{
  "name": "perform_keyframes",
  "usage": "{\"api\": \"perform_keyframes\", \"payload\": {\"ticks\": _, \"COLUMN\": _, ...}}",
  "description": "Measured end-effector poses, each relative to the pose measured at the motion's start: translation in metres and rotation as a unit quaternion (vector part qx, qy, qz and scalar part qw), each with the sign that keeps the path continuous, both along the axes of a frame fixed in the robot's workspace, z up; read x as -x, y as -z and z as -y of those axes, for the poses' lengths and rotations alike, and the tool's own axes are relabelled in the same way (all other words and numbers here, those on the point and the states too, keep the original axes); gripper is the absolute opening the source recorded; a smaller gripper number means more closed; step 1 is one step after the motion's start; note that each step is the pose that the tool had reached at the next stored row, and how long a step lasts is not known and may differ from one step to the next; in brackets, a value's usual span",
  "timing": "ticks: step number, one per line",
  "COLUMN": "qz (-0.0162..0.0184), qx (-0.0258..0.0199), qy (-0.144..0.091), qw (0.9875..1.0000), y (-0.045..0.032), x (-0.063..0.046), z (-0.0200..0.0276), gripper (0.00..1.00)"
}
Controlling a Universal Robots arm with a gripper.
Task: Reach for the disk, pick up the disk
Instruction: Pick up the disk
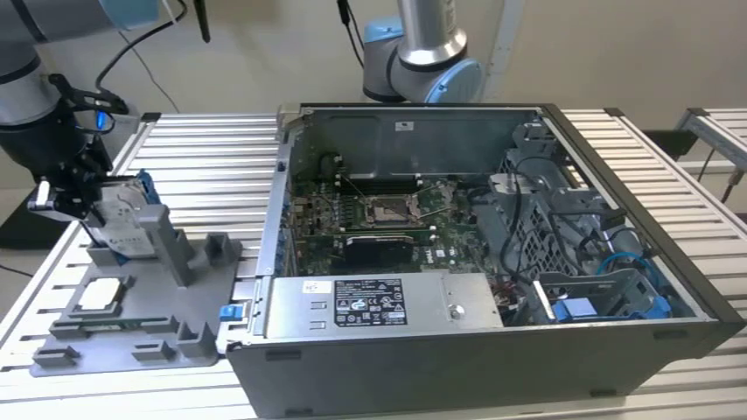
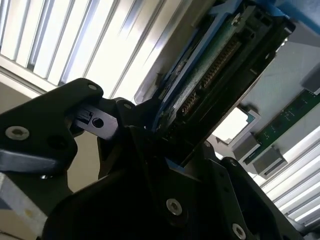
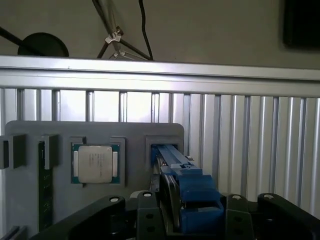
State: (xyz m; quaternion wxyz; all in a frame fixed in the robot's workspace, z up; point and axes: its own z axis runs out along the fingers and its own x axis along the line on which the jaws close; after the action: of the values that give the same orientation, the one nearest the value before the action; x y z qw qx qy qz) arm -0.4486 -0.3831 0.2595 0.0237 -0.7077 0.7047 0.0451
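The disk is between the fingers (image 3: 147, 212) in the first wrist view. The black pads sit close to its two broad flanks with no gap that I can make out, but the gripper (image 3: 190, 210) is standing open around the disk rather than clamped on it. The disk stands on edge, its lower end at a slot in the grey fixture tray (image 3: 130, 132). It has not left that slot. In the exterior view the gripper (image 1: 100, 203) is around the disk (image 1: 121, 219) in the tray's slot, beside one of the tray's upright posts (image 1: 173, 249).

Two risks seem real. If the pull is not in line with the slot, the blue bracket could bind against the slot walls or the post and twist the disk in the pads. The flanks also look smooth, so a light clamp could let it slide out and drop onto the tray, where a white-topped chip (image 3: 95, 163) lies in the seat next to the slot.

The disk is thin and flat, silver-grey metal framed in blue plastic. In the second wrist view its underside (image 2: 210, 70) shows a green circuit board and a row of connector contacts. A pale label shows in the exterior view. Beyond the tray stands an open computer case (image 1: 467, 350).
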Motion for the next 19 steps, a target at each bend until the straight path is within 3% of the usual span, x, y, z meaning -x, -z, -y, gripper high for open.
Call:
{"api": "perform_keyframes", "payload": {"ticks": 1, "qz": 0.0000, "qx": 0.0027, "qy": 0.000, "qw": 1.0000, "y": 0.0000, "x": 0.0000, "z": 0.0000, "gripper": 1.00}}
{"api": "perform_keyframes", "payload": {"ticks": 3, "qz": 0.0000, "qx": 0.0034, "qy": 0.000, "qw": 1.0000, "y": -0.0001, "x": 0.0000, "z": 0.0001, "gripper": 1.00}}
{"api": "perform_keyframes", "payload": {"ticks": 4, "qz": -0.0001, "qx": 0.0023, "qy": 0.000, "qw": 1.0000, "y": 0.0000, "x": 0.0000, "z": 0.0002, "gripper": 1.00}}
{"api": "perform_keyframes", "payload": {"ticks": 5, "qz": -0.0001, "qx": -0.0032, "qy": 0.000, "qw": 1.0000, "y": 0.0000, "x": 0.0001, "z": 0.0001, "gripper": 1.00}}
{"api": "perform_keyframes", "payload": {"ticks": 6, "qz": 0.0000, "qx": -0.0044, "qy": 0.000, "qw": 1.0000, "y": 0.0000, "x": 0.0001, "z": 0.0000, "gripper": 1.00}}
{"api": "perform_keyframes", "payload": {"ticks": 7, "qz": 0.0000, "qx": -0.0035, "qy": 0.000, "qw": 1.0000, "y": 0.0000, "x": 0.0001, "z": -0.0001, "gripper": 1.00}}
{"api": "perform_keyframes", "payload": {"ticks": 9, "qz": -0.0001, "qx": 0.0030, "qy": 0.000, "qw": 1.0000, "y": 0.0000, "x": 0.0000, "z": 0.0001, "gripper": 1.00}}
{"api": "perform_keyframes", "payload": {"ticks": 10, "qz": 0.0000, "qx": 0.0034, "qy": 0.000, "qw": 1.0000, "y": 0.0000, "x": 0.0000, "z": 0.0001, "gripper": 1.00}}
{"api": "perform_keyframes", "payload": {"ticks": 13, "qz": 0.0000, "qx": -0.0033, "qy": 0.000, "qw": 1.0000, "y": -0.0001, "x": 0.0001, "z": 0.0000, "gripper": 1.00}}
{"api": "perform_keyframes", "payload": {"ticks": 19, "qz": 0.0000, "qx": -0.0030, "qy": 0.000, "qw": 1.0000, "y": 0.0000, "x": 0.0000, "z": 0.0001, "gripper": 1.00}}
